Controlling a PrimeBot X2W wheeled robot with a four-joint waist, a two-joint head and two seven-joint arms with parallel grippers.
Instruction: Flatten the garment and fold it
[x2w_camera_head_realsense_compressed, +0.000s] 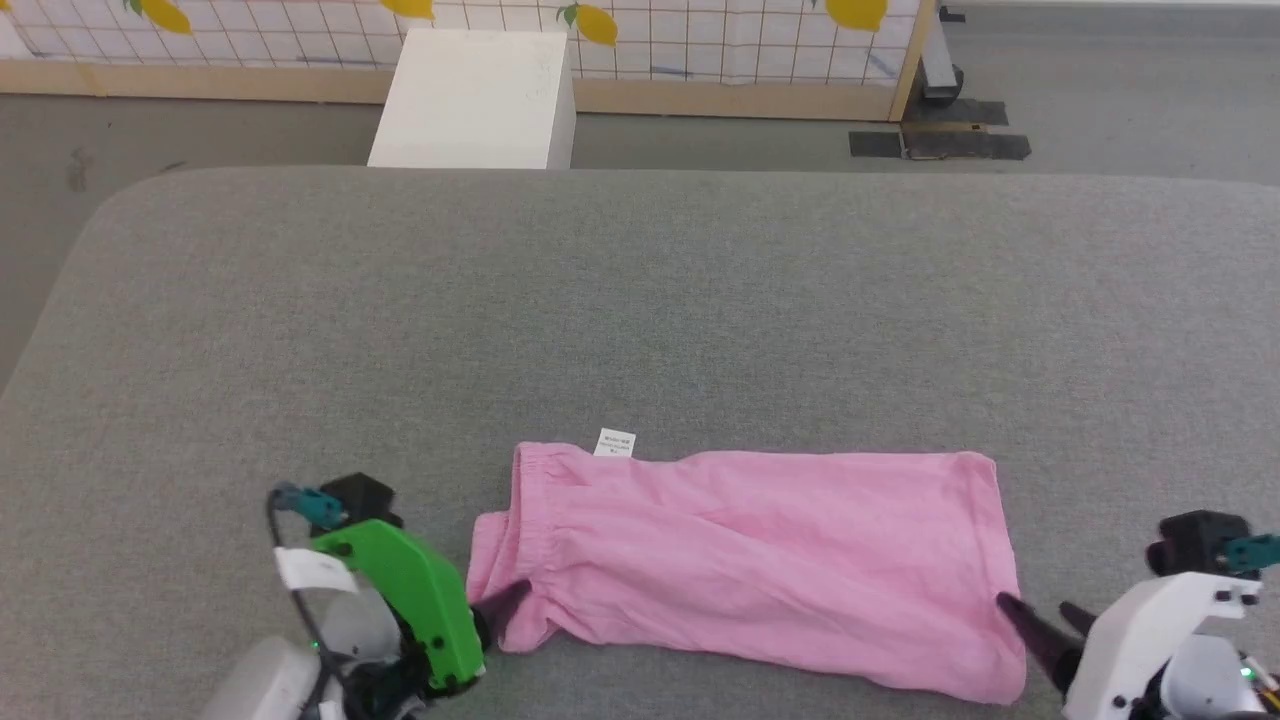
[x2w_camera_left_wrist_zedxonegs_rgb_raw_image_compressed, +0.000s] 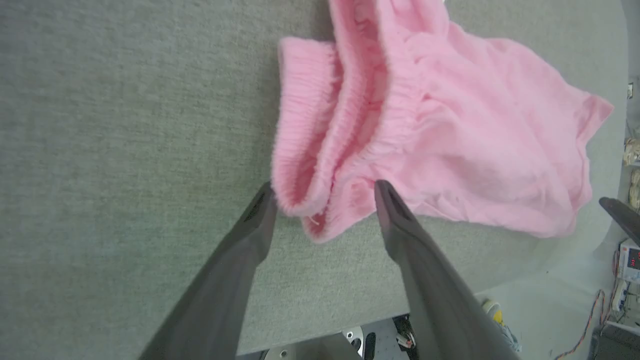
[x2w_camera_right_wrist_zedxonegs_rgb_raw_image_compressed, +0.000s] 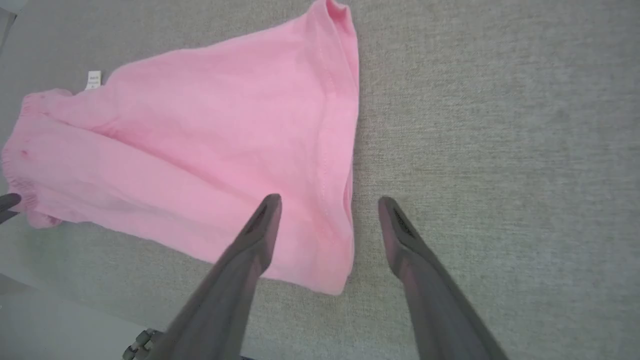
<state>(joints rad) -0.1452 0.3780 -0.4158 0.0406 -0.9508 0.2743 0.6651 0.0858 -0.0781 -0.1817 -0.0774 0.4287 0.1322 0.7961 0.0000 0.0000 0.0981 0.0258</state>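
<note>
The pink garment lies spread along the near side of the grey table, with its gathered waistband on the left and its hem on the right. A small white label sticks out at its far edge. My left gripper is open at the waistband's near corner; in the left wrist view its fingertips straddle the bunched elastic of the garment. My right gripper is open at the hem's near corner. In the right wrist view one finger lies over the garment and the other over bare table.
A white box stands on the floor beyond the table, in front of a lemon-patterned wall. The table's near edge runs just behind both grippers. A device with a red display and cables sits off the table to the right.
</note>
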